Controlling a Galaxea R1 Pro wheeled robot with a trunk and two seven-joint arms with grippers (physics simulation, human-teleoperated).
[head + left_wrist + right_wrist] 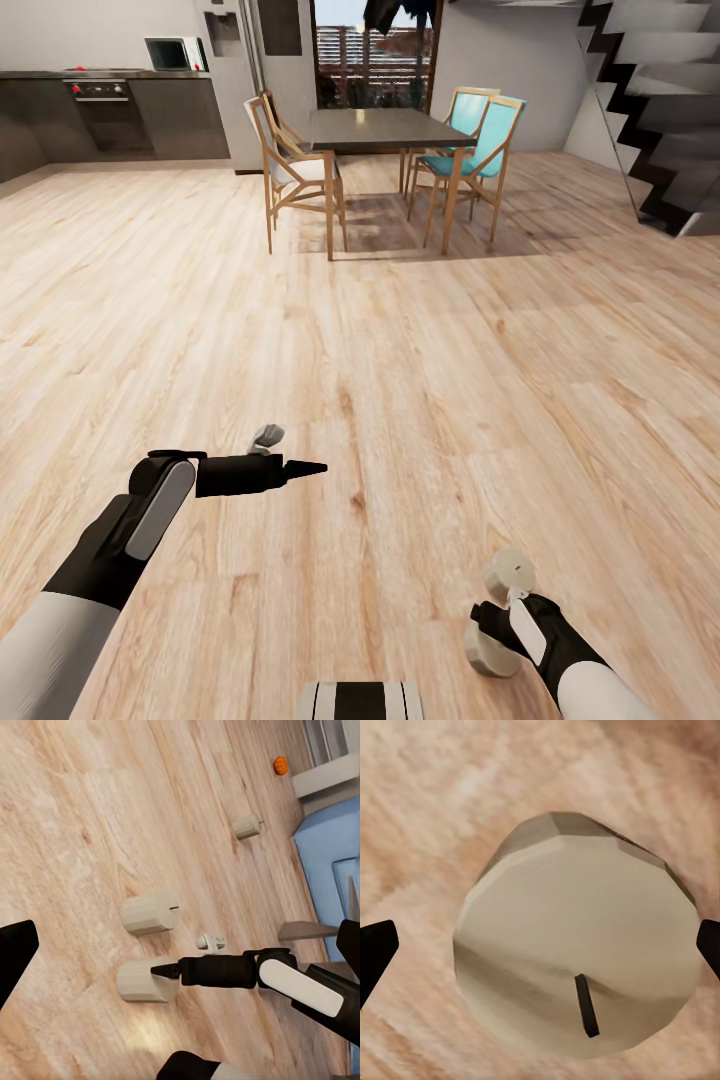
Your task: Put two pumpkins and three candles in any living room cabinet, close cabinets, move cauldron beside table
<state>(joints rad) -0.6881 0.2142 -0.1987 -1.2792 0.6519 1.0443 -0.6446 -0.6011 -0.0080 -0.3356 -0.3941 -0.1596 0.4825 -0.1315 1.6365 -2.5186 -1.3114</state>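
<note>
1. Left gripper hovering above the bare wooden floor, fingers spread wide, nothing between them
2. Right gripper down low at the floor, fingers likewise spread, with a cream candle standing between the tips and its wick end turned toward the wrist camera; whether the tips touch it, impossible to tell
3. In the head view, a farther candle and a nearer candle standing upright just beside the right gripper, one to each side of it; which of them sits between the fingers, impossible to tell
4. In the left wrist view, a third candle standing apart from that pair, and an orange pumpkin beyond it, well apart, on the floor
5. Far ahead, a dark dining table with wooden chairs around it, well away from both arms
</note>
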